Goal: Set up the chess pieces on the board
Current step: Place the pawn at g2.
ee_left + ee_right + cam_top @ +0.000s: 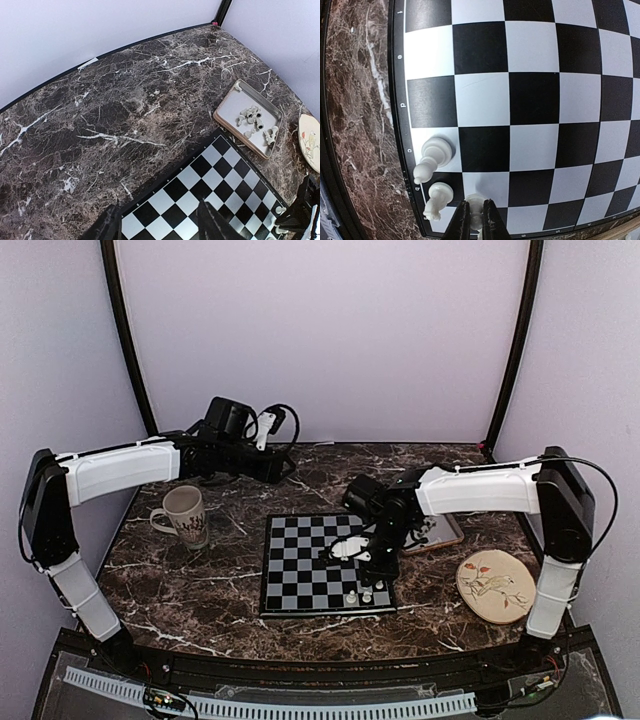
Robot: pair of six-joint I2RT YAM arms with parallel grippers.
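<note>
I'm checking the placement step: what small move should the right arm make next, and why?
Probably ease the right gripper open and lift straight up: its fingers pinch a white piece that seems to stand at the edge of the board beside two placed pieces, so releasing it would finish this placement.

The left arm [120, 468], left of the board [310, 565], is wearing white shells over black joints, a black cable looping at its wrist; the right arm [480, 488], right of the board, is matching it, its fingers [461, 226] showing dark and slim.
</note>
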